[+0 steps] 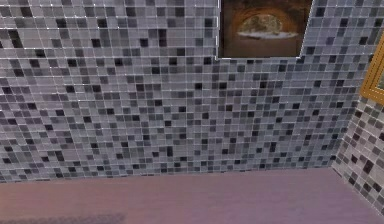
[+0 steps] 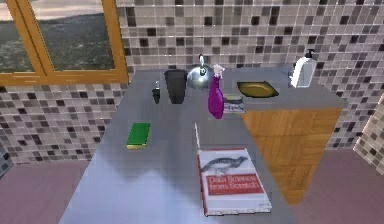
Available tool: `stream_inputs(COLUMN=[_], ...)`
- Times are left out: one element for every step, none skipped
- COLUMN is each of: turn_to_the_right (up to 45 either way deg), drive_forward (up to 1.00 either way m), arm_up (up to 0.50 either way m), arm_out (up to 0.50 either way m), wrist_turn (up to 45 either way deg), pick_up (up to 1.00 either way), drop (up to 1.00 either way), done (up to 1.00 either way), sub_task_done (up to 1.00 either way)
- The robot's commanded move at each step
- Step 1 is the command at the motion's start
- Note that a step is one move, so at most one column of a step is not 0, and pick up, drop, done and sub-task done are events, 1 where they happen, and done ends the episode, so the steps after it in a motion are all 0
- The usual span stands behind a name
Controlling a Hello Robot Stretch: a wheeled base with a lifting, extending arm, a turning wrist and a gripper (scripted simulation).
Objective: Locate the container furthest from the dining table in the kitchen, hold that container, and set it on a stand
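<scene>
Search stage, by my judgement: no container taken, no stand reached yet, the candidates (dark cup (image 2: pixel 176 85), magenta spray bottle (image 2: pixel 216 97), white soap dispenser (image 2: pixel 303 72)) standing at the far end of the bench (image 2: pixel 150 170), and my gripper's state I cannot tell.

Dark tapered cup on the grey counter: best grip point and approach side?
Probably the upper wall below the rim: the dark tapered cup stands upright, widening upward. Come from its near side over bare grey counter; a metal kettle sits behind and a purple spray bottle on the arm side view's right.
</scene>
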Motion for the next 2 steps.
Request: stream_inputs(turn_to_the_right=[0.0,0.0], drive_forward=[0.00,0.00], arm_up=[0.50,0.38], arm_out=[0.00,0.00], wrist_turn=[0.0,0.0], pick_up=[0.00,0.00], drop=[0.00,0.00], done=[0.00,0.00], sub_task_done=[0.00,0.00])
